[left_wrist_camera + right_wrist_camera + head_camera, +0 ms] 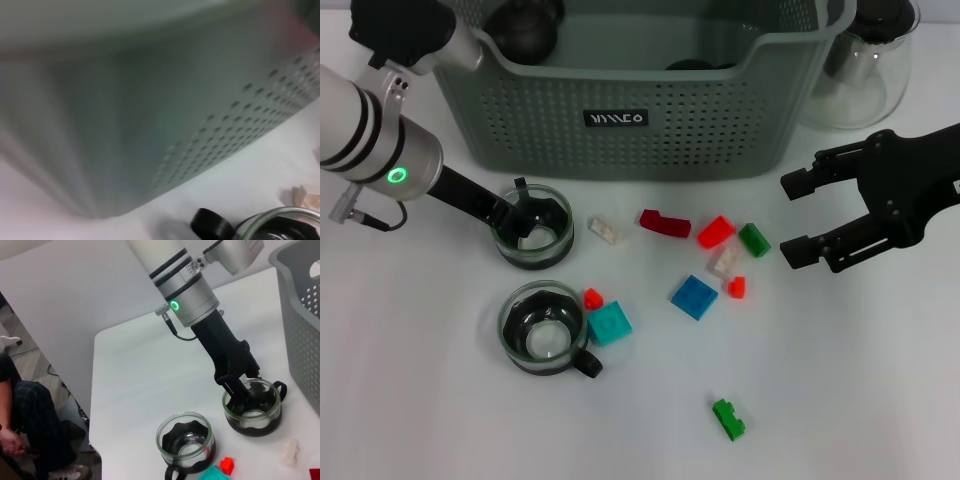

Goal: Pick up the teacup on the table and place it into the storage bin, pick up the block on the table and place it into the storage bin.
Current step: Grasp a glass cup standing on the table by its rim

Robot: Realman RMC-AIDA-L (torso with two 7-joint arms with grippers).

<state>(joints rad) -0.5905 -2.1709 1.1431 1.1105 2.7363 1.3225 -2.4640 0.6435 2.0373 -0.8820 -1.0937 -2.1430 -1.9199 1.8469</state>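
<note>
Reaching down from the far left, the left end effector (525, 215) has its dark fingers dipped into the far one of two clear glass teacups with black inner liners (533, 228), which stands on the white worktop (440, 400) just in front of the large grey-green perforated plastic storage bin (630, 110); from the right wrist view one finger appears inside the rim and the grip is still closing on the cup wall, and the cup has not left the surface. The second glass teacup with a black handle (545, 328) sits nearer, untouched, beside a teal square block (609, 324) and a small red block (592, 297). To the right, the rest of the blocks lie scattered: a white one (605, 231), a dark red one (665, 223), a bright red one (716, 231), a green one (754, 240), a blue square one (694, 297), and a lone green one (728, 419) nearest. The right end effector (798, 216) hovers over the right side of the worktop with its fingers spread apart, holding nothing. Dark rounded shapes show inside the bin, but I cannot tell what they are. By my judgement the task is at its beginning: a first teacup is about to be gripped, and every visible block remains to be moved.
</note>
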